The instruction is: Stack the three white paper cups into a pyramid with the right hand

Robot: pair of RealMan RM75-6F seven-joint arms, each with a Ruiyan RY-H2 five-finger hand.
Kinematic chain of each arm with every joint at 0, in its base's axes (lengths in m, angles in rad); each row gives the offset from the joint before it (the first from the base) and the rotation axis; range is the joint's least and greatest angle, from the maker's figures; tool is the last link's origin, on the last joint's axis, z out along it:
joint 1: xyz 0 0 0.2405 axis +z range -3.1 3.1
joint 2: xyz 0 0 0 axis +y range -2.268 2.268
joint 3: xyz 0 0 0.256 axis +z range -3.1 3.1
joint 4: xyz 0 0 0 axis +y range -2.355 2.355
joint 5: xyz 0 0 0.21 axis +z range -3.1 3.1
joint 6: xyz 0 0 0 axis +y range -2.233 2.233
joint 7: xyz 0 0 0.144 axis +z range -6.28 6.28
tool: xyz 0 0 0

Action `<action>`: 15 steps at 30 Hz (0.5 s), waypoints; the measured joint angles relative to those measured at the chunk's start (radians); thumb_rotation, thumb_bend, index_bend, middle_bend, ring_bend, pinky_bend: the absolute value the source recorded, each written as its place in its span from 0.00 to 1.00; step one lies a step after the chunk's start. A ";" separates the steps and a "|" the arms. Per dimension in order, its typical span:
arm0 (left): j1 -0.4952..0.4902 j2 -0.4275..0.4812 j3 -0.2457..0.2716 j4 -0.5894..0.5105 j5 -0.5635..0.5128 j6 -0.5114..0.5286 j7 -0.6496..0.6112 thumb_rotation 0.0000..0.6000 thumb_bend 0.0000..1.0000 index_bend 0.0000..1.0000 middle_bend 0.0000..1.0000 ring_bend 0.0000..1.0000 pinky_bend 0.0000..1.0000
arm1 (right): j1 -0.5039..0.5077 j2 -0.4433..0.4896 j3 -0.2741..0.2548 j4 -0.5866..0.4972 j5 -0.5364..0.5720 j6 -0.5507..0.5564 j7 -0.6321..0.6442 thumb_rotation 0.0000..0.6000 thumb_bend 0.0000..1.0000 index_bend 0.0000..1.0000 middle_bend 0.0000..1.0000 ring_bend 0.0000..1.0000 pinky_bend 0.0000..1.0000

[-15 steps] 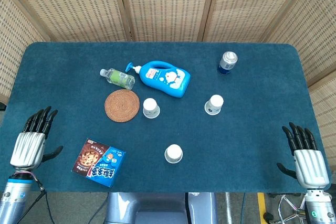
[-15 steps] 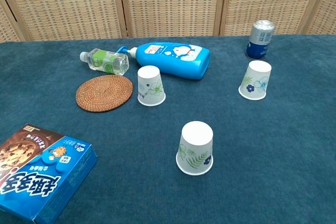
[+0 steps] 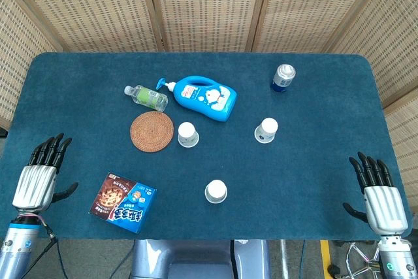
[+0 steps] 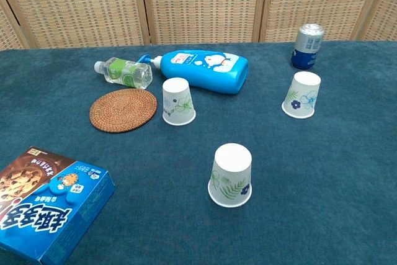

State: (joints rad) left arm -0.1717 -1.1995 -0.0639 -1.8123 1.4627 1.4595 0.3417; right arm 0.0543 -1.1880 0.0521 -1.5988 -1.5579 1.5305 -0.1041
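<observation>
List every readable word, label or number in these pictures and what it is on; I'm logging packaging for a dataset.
Cookie box: large white characters on its blue side, not Latin script, cut off by the frame edge; I cannot transcribe them. Small print is blurred.
Blue pump bottle: label print too small to read.
Small clear bottle: green label, unreadable.
Can: no legible text.
Three paper cups: printed leaves and flowers only, no words.

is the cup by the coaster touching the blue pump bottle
Apart. The chest view shows the top of the cup overlapping the blue pump bottle; the head view shows a gap between them.
</observation>
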 measured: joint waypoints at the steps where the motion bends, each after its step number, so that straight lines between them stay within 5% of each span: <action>1: 0.000 0.001 -0.001 0.000 -0.002 -0.001 -0.001 1.00 0.22 0.02 0.00 0.00 0.08 | 0.001 -0.001 0.000 0.000 -0.001 -0.001 0.000 1.00 0.15 0.07 0.00 0.00 0.07; 15: 0.005 0.012 0.006 -0.022 0.011 0.007 0.009 1.00 0.23 0.02 0.00 0.00 0.08 | -0.006 0.008 -0.012 0.003 -0.019 0.009 0.027 1.00 0.15 0.08 0.00 0.00 0.07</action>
State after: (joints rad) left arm -0.1663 -1.1875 -0.0574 -1.8347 1.4736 1.4666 0.3509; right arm 0.0488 -1.1801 0.0400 -1.5956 -1.5774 1.5398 -0.0769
